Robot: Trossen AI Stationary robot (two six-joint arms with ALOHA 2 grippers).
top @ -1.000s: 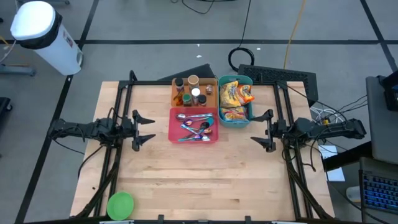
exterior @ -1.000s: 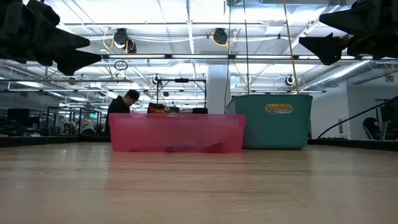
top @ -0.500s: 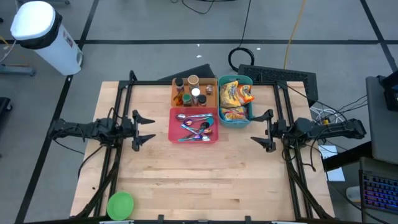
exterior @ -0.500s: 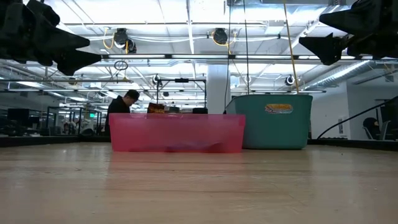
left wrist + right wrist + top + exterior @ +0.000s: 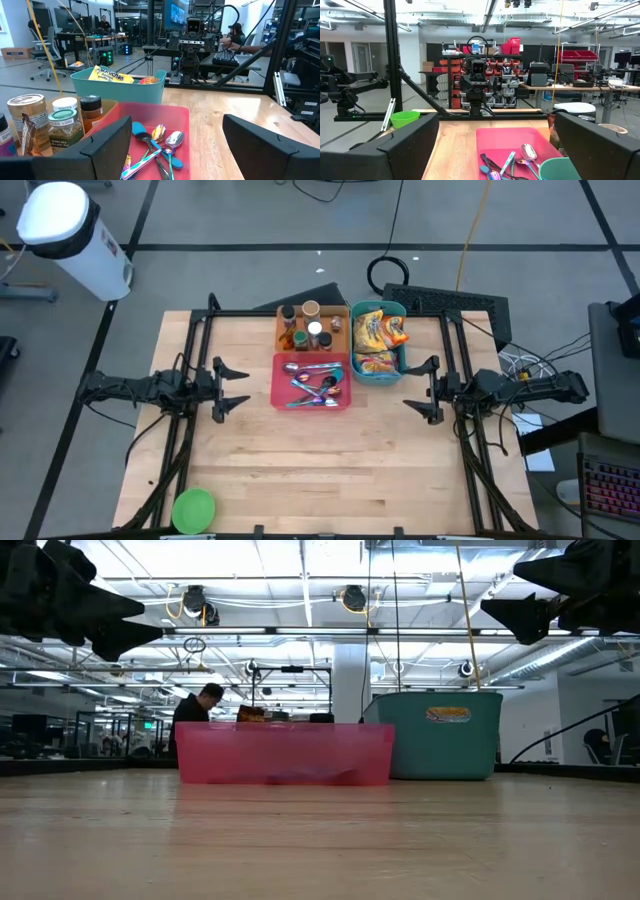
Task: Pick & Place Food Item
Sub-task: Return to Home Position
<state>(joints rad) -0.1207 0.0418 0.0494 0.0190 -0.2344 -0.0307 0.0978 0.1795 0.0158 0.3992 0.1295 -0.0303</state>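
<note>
Plainly, the left gripper's (image 5: 236,387) fingers (image 5: 102,147) are spread wide with nothing between them, and the right gripper's (image 5: 416,388) fingers (image 5: 405,142) are parted even wider and equally bare. Both grippers hang above the table (image 5: 300,470), the left one to the left of the red bin (image 5: 277,385), the right one farther off on its right, each pointing toward it. Several spoons (image 5: 316,385) lie heaped inside the red bin. A teal bin (image 5: 378,380) of snack packets (image 5: 377,332) stands just beside its right rear corner, an orange tray of jars (image 5: 311,326) directly behind it, and a green bowl (image 5: 194,509) well apart at the table's near left corner.
</note>
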